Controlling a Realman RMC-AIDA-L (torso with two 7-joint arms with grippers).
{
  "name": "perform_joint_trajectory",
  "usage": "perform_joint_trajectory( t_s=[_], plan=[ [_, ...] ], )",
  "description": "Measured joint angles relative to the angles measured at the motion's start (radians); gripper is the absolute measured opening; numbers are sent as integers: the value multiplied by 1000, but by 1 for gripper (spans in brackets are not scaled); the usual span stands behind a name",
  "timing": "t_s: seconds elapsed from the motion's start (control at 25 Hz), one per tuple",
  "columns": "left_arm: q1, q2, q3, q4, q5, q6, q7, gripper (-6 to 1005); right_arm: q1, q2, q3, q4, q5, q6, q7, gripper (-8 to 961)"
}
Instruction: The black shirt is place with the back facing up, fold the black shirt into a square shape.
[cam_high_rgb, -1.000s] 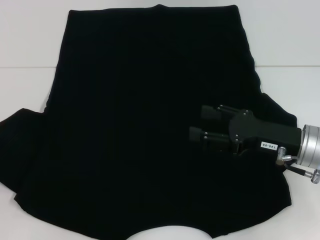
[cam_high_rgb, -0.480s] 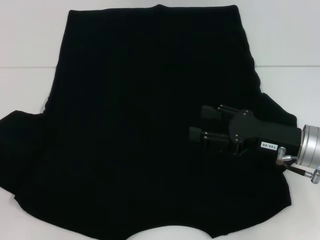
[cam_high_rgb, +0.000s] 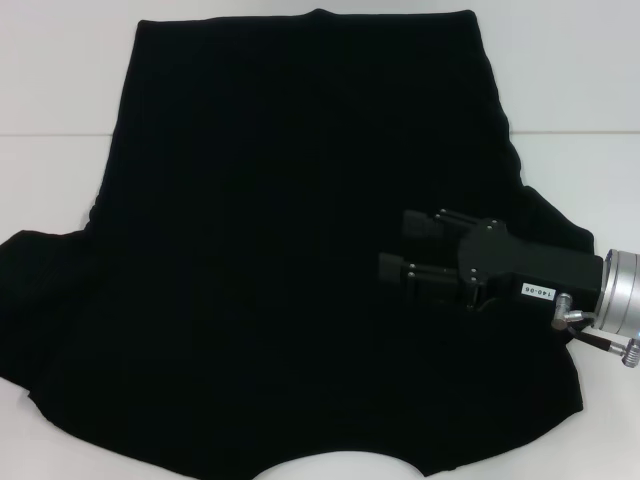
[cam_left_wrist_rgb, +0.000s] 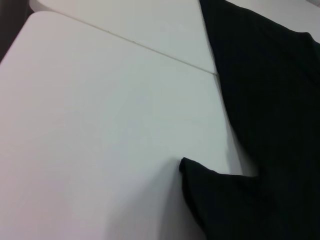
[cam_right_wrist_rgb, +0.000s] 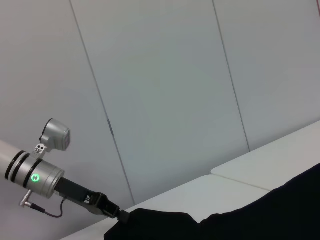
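Shirt: the black shirt (cam_high_rgb: 300, 250) is spread flat on the white surface (cam_high_rgb: 60, 80). It covers most of the surface, from the far edge down to the near edge. No letters are seen on the side that faces up.
Shirt shape: the far end is narrower and straight. The near end is wider, with a curved dip in the middle of its near edge. One sleeve sticks out toward the left edge of the surface, and one toward the right edge.
Right tool: the right tool (cam_high_rgb: 392, 248) is seen in the head view over the right part of the shirt, close to the right sleeve. It points toward the middle of the shirt. Two black fingers (cam_high_rgb: 418, 224) are seen side by side with a wide dark gap between them. They are apart, and no cloth is held.
Left tool: in the right wrist view, the left tool (cam_right_wrist_rgb: 112, 211) is seen far off at the edge of the shirt (cam_right_wrist_rgb: 240, 220), with a dark cloth fold right at its tip. Its fingers are closed.
Left wrist view: a sleeve corner of the shirt (cam_left_wrist_rgb: 220, 200) is seen lifted off the surface (cam_left_wrist_rgb: 100, 125).
Surface: a thin seam line (cam_left_wrist_rgb: 150, 49) runs across the white top.
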Motion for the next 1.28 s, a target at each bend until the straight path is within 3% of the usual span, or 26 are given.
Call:
perform_joint_trajectory(
  t_s=[1.28],
  plan=[
    [-13, 6, -12, 18, -13, 90, -4, 12, 0, 0, 0, 2, 0, -1, -1, 853]
  ],
)
